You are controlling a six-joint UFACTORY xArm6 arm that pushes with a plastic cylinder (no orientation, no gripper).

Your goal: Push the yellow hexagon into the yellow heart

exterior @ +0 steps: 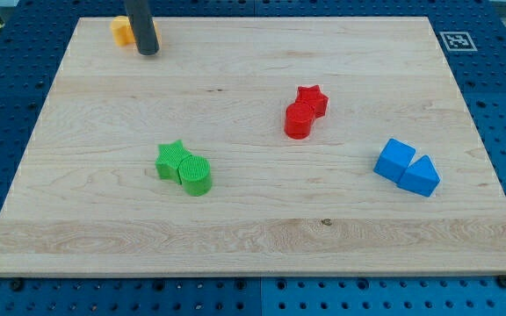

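Observation:
A yellow block (121,31) lies at the board's top left corner, partly hidden behind my dark rod. I cannot make out its shape, nor whether it is one yellow block or two. My tip (148,53) rests on the board just to the right of and below the yellow block, touching or nearly touching it.
A green star (172,158) touches a green cylinder (197,175) at centre left. A red star (312,99) touches a red cylinder (298,122) right of centre. A blue cube (395,161) touches a blue triangle (422,176) at the right. The wooden board (253,237) sits on a blue pegboard.

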